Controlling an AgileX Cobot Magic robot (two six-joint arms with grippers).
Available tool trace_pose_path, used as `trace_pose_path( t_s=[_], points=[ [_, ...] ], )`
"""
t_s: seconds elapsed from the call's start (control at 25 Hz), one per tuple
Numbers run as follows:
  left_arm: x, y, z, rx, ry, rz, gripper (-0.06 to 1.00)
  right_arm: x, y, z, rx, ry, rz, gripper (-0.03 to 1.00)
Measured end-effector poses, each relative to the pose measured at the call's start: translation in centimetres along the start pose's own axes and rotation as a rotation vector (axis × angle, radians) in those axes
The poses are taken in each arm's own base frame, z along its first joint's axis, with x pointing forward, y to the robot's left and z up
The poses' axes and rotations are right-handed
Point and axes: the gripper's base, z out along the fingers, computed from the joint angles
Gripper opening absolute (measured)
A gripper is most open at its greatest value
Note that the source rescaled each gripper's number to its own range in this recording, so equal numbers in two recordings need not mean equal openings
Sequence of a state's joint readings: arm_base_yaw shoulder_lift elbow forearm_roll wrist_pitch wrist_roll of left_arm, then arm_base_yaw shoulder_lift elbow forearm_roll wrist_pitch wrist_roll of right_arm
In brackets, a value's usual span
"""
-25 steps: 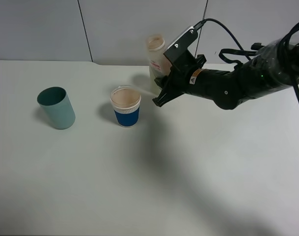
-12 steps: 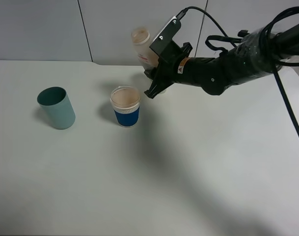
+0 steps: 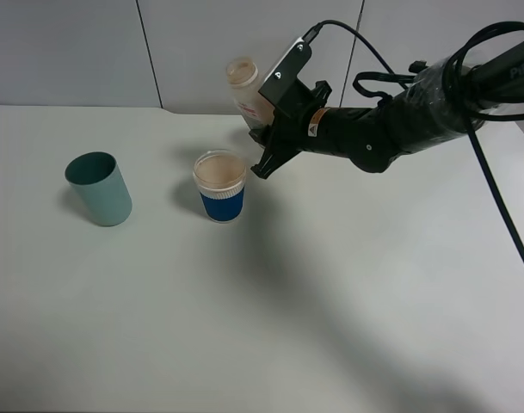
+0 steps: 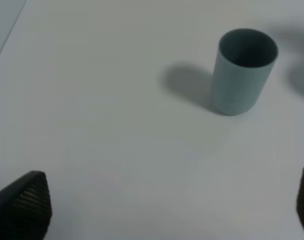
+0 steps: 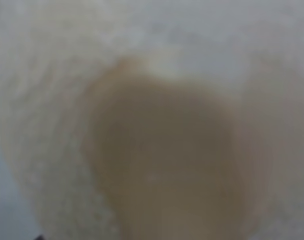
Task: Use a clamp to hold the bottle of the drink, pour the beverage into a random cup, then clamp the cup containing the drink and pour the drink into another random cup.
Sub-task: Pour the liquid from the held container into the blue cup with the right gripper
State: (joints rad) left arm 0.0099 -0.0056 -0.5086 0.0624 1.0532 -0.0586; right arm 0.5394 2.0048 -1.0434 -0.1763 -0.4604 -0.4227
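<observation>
My right gripper is shut on the drink bottle, a pale bottle with beige liquid, held tilted leftward above and behind the blue-and-white paper cup. The bottle's mouth points up and to the left. The right wrist view is filled by the blurred bottle with beige liquid inside. The teal cup stands upright at the left; it also shows in the left wrist view. My left gripper is open, high over the table, well short of the teal cup; the arm itself is out of the high view.
The white table runs to a grey panelled wall behind. The right arm and its black cables stretch across the back right of the table.
My right gripper has carried the bottle left toward the blue cup and tilted it. The cups have not moved.
</observation>
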Motion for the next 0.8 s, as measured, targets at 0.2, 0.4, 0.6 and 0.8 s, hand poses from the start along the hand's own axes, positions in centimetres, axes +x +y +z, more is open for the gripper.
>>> trace_pose_path(
  t_s=[0.2, 0.4, 0.6, 0.8],
  points=[
    [0.0, 0.0, 0.0, 0.0, 0.0, 0.0, 1.0, -0.1, 0.1, 0.0, -0.007, -0.012, -0.008, 0.01],
    [0.0, 0.0, 0.0, 0.0, 0.0, 0.0, 1.0, -0.2, 0.2, 0.0, -0.019, -0.017, -0.029, 0.01],
    [0.0, 0.0, 0.0, 0.0, 0.0, 0.0, 1.0, -0.6, 0.0, 0.2, -0.026, -0.035, -0.062, 0.01],
    [0.0, 0.0, 0.0, 0.0, 0.0, 0.0, 1.0, -1.7, -0.6, 0.5, -0.02, -0.061, -0.091, 0.01]
  ],
)
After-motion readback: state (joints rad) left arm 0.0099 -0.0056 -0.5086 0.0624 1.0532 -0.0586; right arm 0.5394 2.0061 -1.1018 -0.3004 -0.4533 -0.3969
